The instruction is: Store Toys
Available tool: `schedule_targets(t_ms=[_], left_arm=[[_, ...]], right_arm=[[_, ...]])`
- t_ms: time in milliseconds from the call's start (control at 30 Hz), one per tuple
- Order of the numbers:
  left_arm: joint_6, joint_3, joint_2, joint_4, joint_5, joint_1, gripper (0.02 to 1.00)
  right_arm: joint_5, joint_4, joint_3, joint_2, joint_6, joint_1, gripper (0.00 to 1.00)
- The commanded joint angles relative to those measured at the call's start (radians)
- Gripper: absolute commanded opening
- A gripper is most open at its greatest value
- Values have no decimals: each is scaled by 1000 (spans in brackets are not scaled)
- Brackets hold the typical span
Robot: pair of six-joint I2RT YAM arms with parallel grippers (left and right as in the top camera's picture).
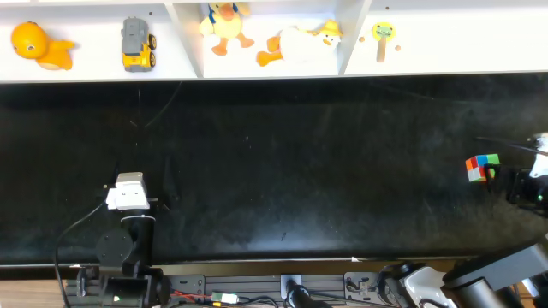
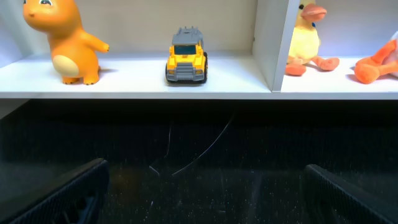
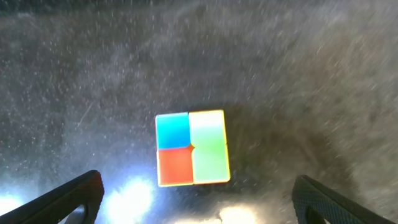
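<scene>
Dark tabletop (image 1: 274,171), cube (image 3: 193,148) sits at 12 o'clock between my R fingers (image 3: 74,199), spread wide; they're closest, L fingers (image 2: 62,193) wide too, far off.

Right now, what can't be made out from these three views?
- Top view: the small toy in the right compartment of the shelf is too small to identify.
- Left wrist view: the orange-footed plush is cut off by the right edge, and the head of the orange figure by the top edge.
- Right wrist view: the cube is seen from straight above, so its side faces are hidden.
</scene>
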State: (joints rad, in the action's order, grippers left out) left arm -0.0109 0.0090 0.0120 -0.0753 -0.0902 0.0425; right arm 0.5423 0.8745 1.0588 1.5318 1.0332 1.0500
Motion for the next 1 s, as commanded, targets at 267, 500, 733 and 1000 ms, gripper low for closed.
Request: schedule_targets(t_ms=[267,500,733,1000], left_arm=[[-19,-1,-10,-2,-1,3,998],[-19,-1,-10,-2,-1,3,998],[-19,-1,-10,-2,-1,3,998],[-19,-1,-10,-2,-1,3,996]], right_arm=[[-88,-69,-58,3,-23,-3,972],[-104,-71,-74,3,-23,-35,963],[-130,-99,-97,4,-24,-65,963],[-172,-143,-110,5,-24,-76,958]])
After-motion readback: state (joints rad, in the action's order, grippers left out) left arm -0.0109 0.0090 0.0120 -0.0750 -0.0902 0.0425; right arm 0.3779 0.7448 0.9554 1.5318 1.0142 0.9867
